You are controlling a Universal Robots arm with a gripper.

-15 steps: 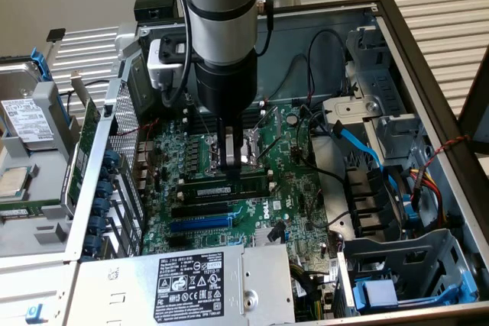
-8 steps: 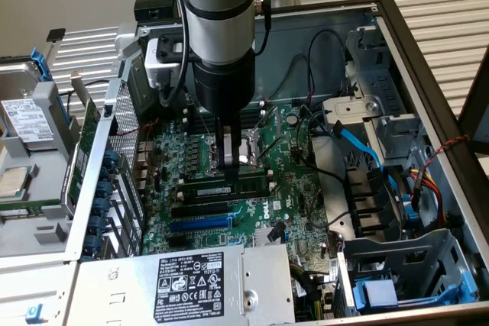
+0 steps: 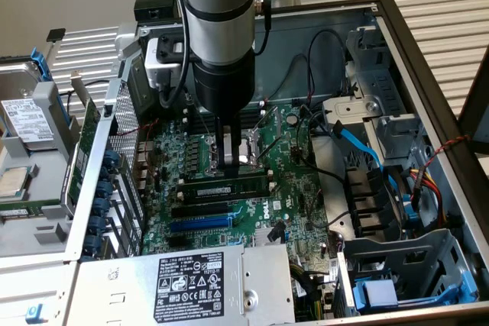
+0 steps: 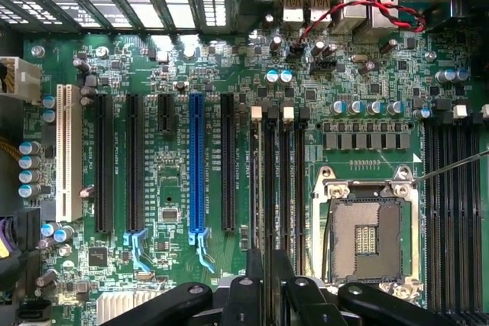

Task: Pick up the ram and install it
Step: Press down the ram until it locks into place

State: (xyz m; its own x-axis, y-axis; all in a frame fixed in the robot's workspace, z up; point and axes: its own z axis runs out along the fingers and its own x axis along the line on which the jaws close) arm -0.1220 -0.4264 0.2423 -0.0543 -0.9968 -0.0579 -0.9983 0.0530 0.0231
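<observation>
Just above the ram [image 3: 223, 186], the gripper [image 3: 226, 164] stood over the middle of the motherboard [image 3: 298, 192], its fingers [image 4: 243, 299] clear of the thin stick, above its top edge. The ram lay lengthwise along the black memory slots [image 3: 229, 177] beside the open processor socket [image 3: 248, 152], level with them and apparently in one of them — how deep it sat I could not tell.

From the wrist view the stick showed only as a thin edge [image 4: 262, 211] running up between the slots with their white end clips [image 4: 287, 112], the socket [image 4: 365, 230] just beside it and the blue expansion slot [image 4: 196, 162] a few slots over.

Nearest in the exterior view sat the grey power supply [image 3: 191, 284] with its black label. Beyond the board, the robot arm [image 3: 218, 28] rose straight up out of the open computer case [image 3: 397, 43] — red and black wires [image 3: 302, 74] trailing along the back wall. Off to the exterior view's left a hard drive [image 3: 27, 116] lay outside the case.
</observation>
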